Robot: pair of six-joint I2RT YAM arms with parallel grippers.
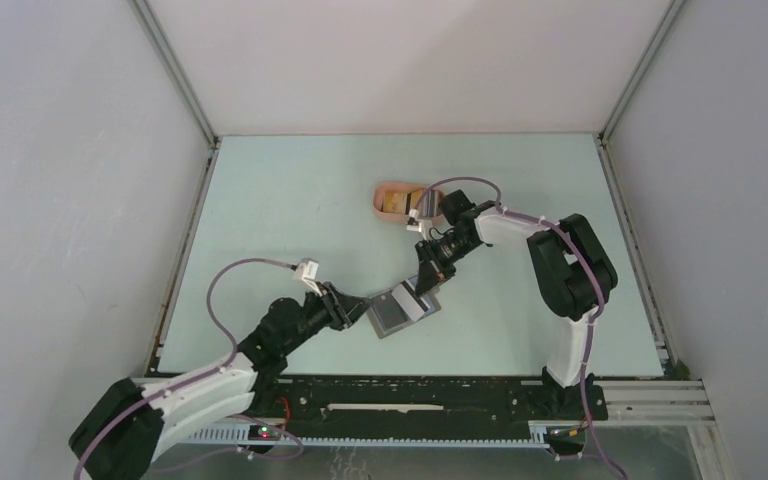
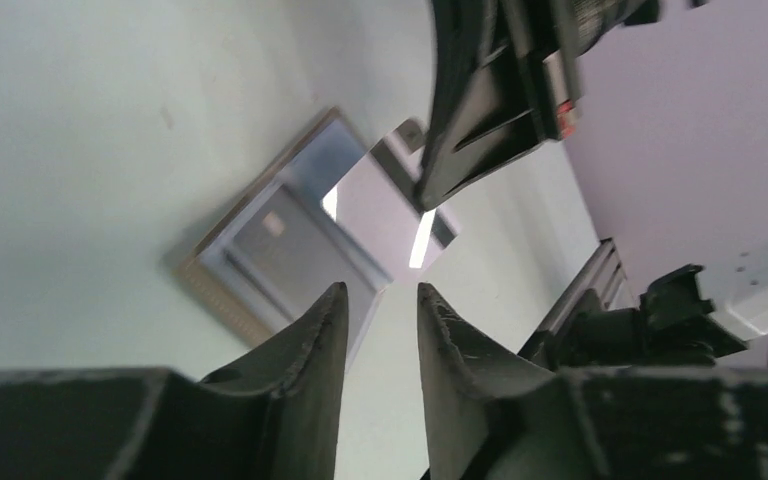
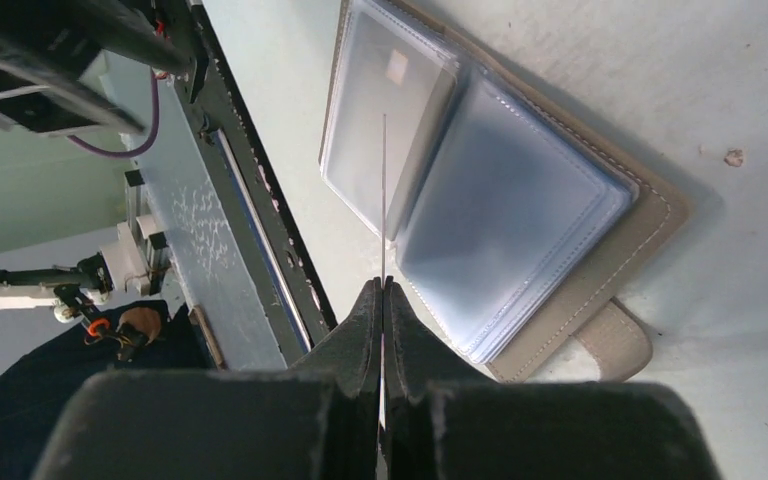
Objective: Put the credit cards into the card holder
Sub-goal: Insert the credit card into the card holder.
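**Top view.** The holder [image 1: 400,312] lies open on the worktop [image 1: 290,200], close to the near edge and between the two hands. The left hand [image 1: 363,310] is at its left edge and the right hand [image 1: 426,280] is over its far right corner. From here I cannot tell whether either hand grips anything. Farther back sits the pink tray [image 1: 385,190] with cards [image 1: 393,204] in it. The right wrist covers the tray's right end, so the cards cannot be counted. A black rail [image 1: 410,395] runs along the near edge.

**Left wrist view.** The left hand's fingers [image 2: 320,340] stand apart with only bare worktop showing between them, so the hand is released. The holder's near corner lies just beyond the tip of one finger. Whether they touch cannot be told. The right hand comes down from the top of the frame and blocks the holder's far side. Under it is a pale card with a dark stripe, held in its fingers.

**Right wrist view.** The right hand is clenched on one card [image 3: 384,180]. The card is seen edge-on as a thin line, so its colour is hidden. It points at the fold between the clear sleeves [image 3: 520,190]. The left sleeve already has a pale card with a small chip in it. The holder's tab [image 3: 615,340] sticks out to the lower right. The rail and a purple cable [image 3: 120,150] fill the left side, and a dark shape at the lower left is cut off.
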